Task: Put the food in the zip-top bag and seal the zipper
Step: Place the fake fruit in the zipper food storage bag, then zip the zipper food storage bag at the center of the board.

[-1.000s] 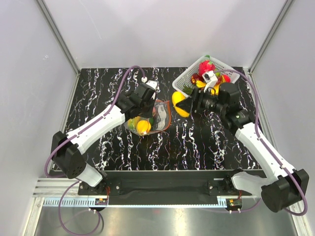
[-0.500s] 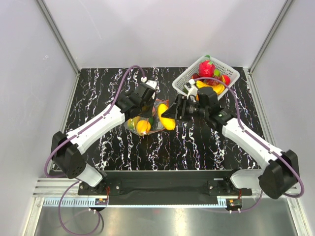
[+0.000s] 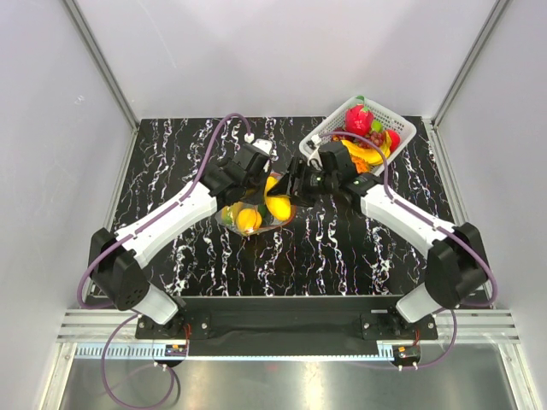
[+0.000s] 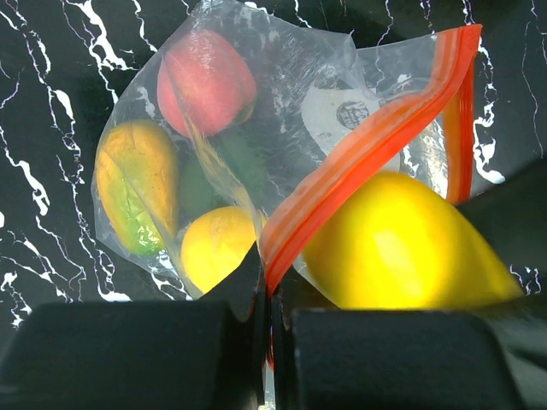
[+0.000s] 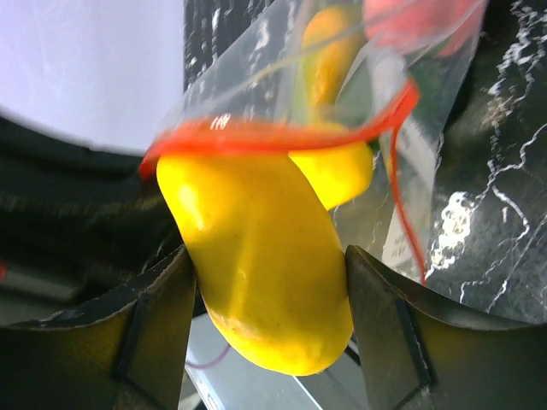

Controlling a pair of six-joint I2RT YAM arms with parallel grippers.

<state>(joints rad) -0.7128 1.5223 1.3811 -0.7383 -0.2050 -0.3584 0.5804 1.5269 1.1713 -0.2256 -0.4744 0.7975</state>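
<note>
The clear zip-top bag lies on the black marbled table. My left gripper is shut on its red-orange zipper and holds the mouth edge up. Inside the bag lie a red fruit, an orange-green mango, a yellow-orange round fruit and something green. My right gripper is shut on a long yellow fruit, whose tip sits at the bag's mouth under the zipper. From above, the yellow fruit is between both grippers at the bag.
A white slotted basket stands at the back right with more toy food piled in it. Grey walls and metal rails close the table at the back and sides. Both arms meet near the table's middle.
My right arm has swung left from the basket, carrying the yellow fruit to the bag's mouth. The left gripper has stayed put, still shut on the zipper edge.
</note>
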